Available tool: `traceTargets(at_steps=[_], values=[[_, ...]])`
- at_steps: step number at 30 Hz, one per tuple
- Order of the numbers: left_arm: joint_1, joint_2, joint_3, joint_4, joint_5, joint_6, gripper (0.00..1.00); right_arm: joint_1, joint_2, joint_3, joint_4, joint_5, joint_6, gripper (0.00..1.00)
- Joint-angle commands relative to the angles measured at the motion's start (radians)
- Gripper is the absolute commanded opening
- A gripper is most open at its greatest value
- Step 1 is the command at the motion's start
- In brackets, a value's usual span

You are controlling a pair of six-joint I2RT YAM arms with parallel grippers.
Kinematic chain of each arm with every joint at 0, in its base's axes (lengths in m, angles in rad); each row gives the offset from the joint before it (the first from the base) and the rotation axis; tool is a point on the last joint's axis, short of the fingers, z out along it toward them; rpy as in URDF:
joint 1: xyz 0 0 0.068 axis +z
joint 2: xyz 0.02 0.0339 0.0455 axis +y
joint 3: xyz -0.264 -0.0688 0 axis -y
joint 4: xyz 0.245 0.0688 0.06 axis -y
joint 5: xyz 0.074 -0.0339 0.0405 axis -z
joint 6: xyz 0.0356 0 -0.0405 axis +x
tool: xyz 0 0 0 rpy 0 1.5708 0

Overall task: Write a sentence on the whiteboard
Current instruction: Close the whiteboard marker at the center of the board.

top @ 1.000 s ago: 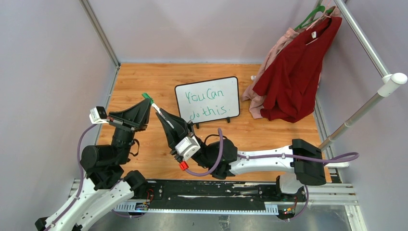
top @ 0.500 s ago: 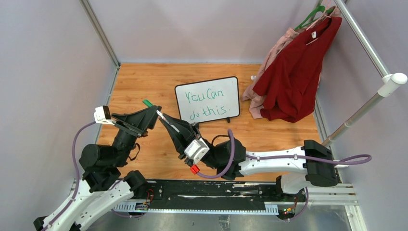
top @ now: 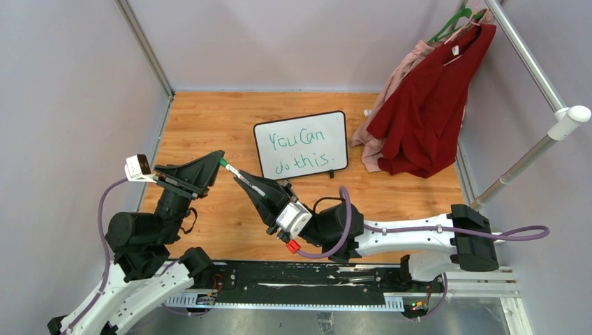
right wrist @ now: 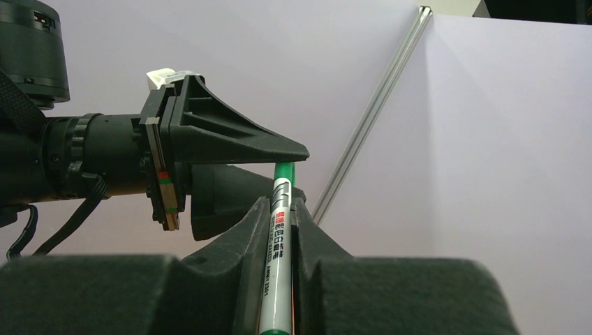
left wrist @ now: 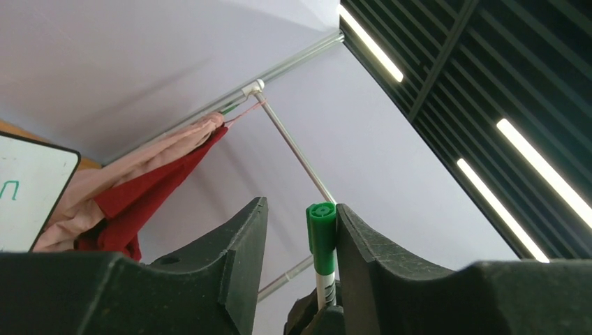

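- The sentence [top: 299, 152] reads "You Can do this" in green, in two lines, and looks complete to us; we see no half-made letter.
- The whiteboard [top: 300, 124] stands on its little feet near the middle of the wooden table [top: 209, 118], well apart from both grippers, so nothing is writing on it.
- The marker [top: 232, 169] is off the board, in the air to the left of and nearer than the board.
- The right gripper [right wrist: 280, 206] pinches the marker's white barrel, fingers pressed together on it.
- The green cap [left wrist: 321, 237] sits on the marker's end between the fingers of the left gripper [left wrist: 300, 209].
- Those fingers are spread: the cap touches one and a gap shows at the other.
- We judge the writing done and the capping about finished. We cannot tell whether the cap is pushed fully home.
- What seems left is drawing the arms apart and setting the marker down.
- Beyond the board, a red garment [top: 426, 105] and a pink garment [top: 391, 84] hang from a rail [top: 530, 63] on the right and play no part.
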Motion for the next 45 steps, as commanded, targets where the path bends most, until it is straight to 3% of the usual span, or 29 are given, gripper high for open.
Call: traceTargets(at_steps=[1,5,10,22,30,31,34,37,39,45], values=[[-0.006,-0.011,0.013,0.012,-0.008,0.016,0.4,0.015,-0.026,-0.009,0.018,-0.001,0.024,0.0],[-0.006,-0.005,0.012,0.016,0.013,0.009,0.28,0.015,-0.022,-0.004,0.015,0.01,0.021,0.0],[-0.006,0.013,0.009,0.016,0.048,-0.007,0.0,0.014,-0.002,0.014,0.01,0.032,0.005,0.0],[-0.006,0.104,-0.036,0.013,0.193,-0.114,0.0,0.003,0.078,0.1,0.028,0.077,-0.031,0.0],[-0.006,0.031,-0.091,0.008,0.128,-0.101,0.0,0.0,0.069,0.094,0.019,0.059,-0.026,0.0],[-0.006,0.009,-0.087,-0.018,0.088,-0.086,0.1,0.001,0.047,0.079,-0.001,0.049,-0.019,0.0],[-0.006,-0.05,-0.054,-0.096,-0.003,-0.014,0.56,0.008,-0.025,0.034,-0.098,0.014,0.001,0.0],[-0.006,-0.095,-0.009,-0.175,-0.082,0.054,0.89,0.026,-0.116,-0.012,-0.202,-0.001,0.021,0.0],[-0.006,-0.112,0.029,-0.232,-0.131,0.098,0.99,0.033,-0.177,-0.041,-0.269,0.007,0.052,0.0],[-0.006,-0.143,0.133,-0.375,-0.258,0.287,1.0,0.029,-0.341,-0.15,-0.457,0.108,0.192,0.0]])
